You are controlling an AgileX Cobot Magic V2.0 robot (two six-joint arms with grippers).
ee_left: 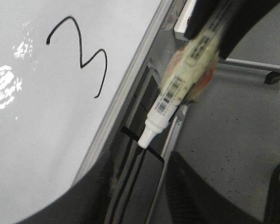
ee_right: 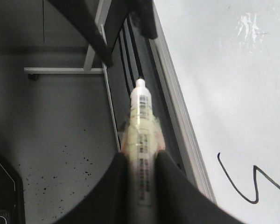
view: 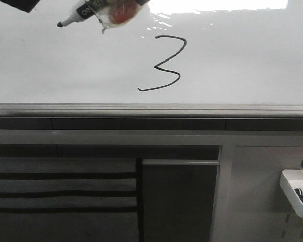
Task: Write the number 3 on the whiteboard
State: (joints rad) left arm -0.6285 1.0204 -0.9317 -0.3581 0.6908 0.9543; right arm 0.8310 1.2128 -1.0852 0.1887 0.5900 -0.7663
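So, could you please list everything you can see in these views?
whiteboard: one, glossy white, fills the upper front view
number 3: one, black, drawn on the board right of centre
rail: one, grey metal, along the board's bottom edge
pegboard panel: one, grey, lower right
tray: one, white, on the panel, holding small black and pink items
marker: one, white barrel, above and left of the digit
right gripper: black, shut on the marker
left gripper: black, open
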